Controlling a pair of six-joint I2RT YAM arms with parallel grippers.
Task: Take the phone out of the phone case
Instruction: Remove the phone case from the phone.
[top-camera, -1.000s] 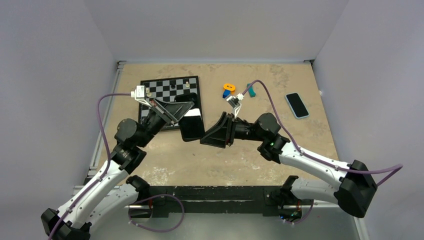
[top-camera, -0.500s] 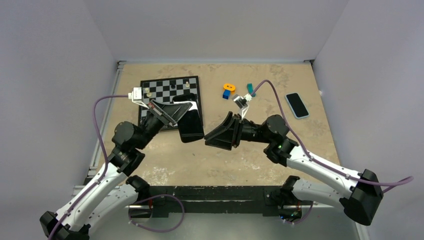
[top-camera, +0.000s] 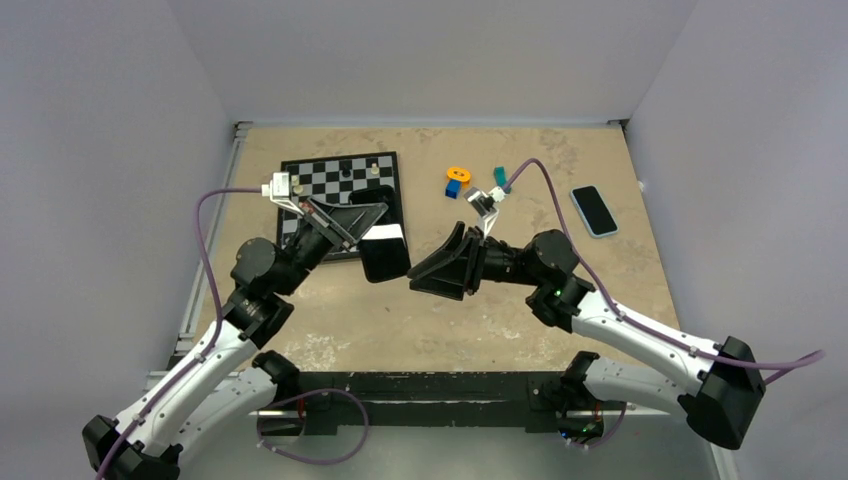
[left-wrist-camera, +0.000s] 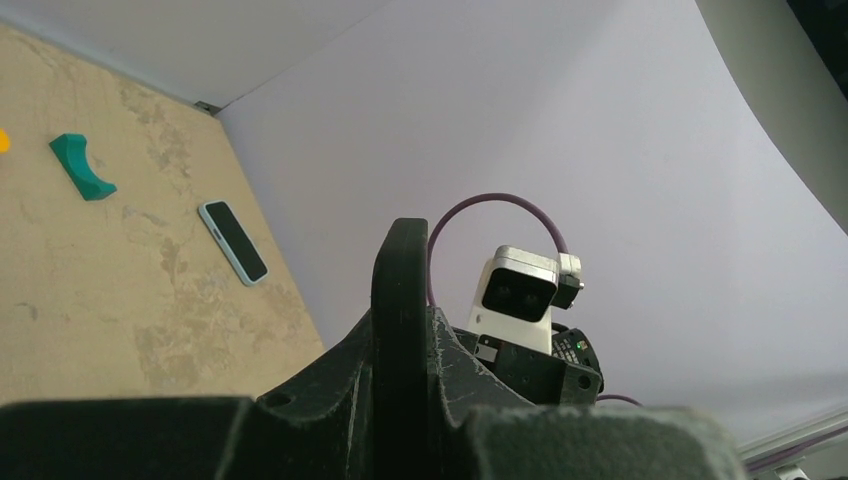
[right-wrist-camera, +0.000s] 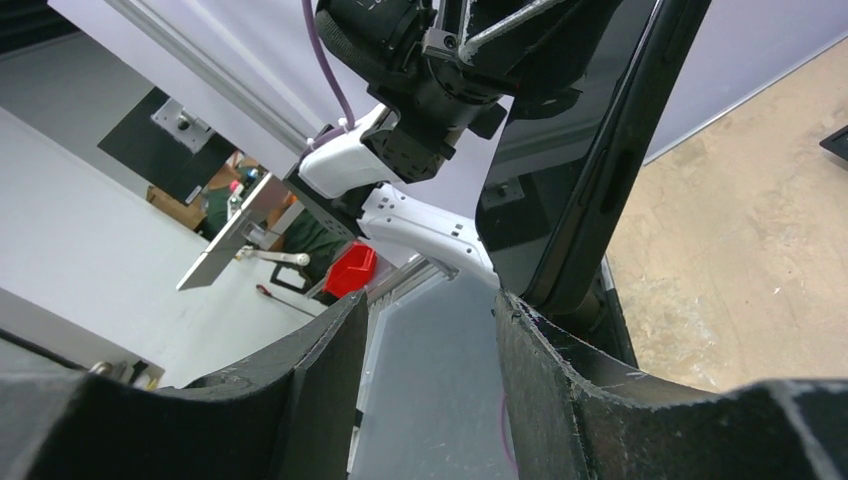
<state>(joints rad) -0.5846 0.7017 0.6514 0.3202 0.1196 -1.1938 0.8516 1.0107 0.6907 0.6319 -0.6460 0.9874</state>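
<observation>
Jaws of our left gripper (top-camera: 372, 222) are clamped on the black phone (top-camera: 384, 258), which sits in its case (right-wrist-camera: 605, 185), held tilted above the table (top-camera: 480, 330) beside the chessboard (top-camera: 330, 180). Our right gripper (top-camera: 430, 270) is half open just beside the phone's edge. A blue phone (top-camera: 593, 210) lies well apart, far right.

I log: tan desk (top-camera: 480, 330); lavender walls (top-camera: 430, 60) at its far, left and right edges (soft, even light); aluminium rail (top-camera: 228, 165) along left edge; black bar (top-camera: 430, 385) along near edge.
</observation>
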